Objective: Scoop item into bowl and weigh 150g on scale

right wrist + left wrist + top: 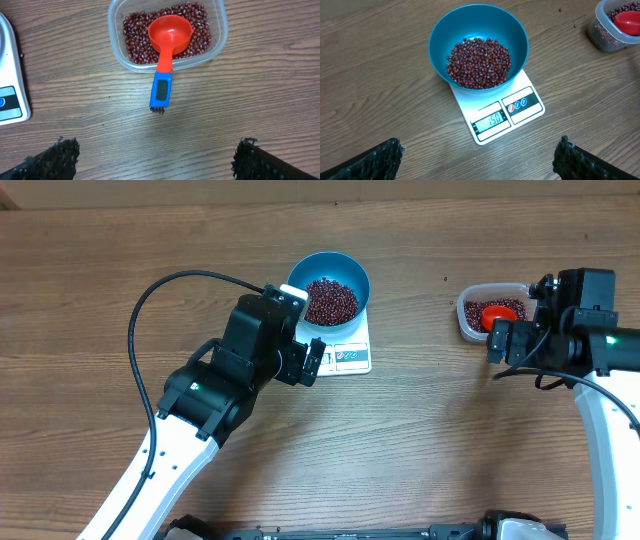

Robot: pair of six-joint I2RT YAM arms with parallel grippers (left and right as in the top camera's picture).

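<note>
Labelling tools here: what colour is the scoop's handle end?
Blue with a dark inset; the scoop handle shows best in the right wrist view.

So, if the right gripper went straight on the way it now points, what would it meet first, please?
Probably the blue handle end of the red scoop, which lies centred ahead of the open right gripper; the clear tub lies beyond. Depth is unclear.

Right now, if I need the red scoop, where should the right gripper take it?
Probably the blue handle end, which juts past the rim of the clear tub toward the open right gripper. Come from above, fingers across its narrow sides; the scoop's red cup rests on the beans.
</note>
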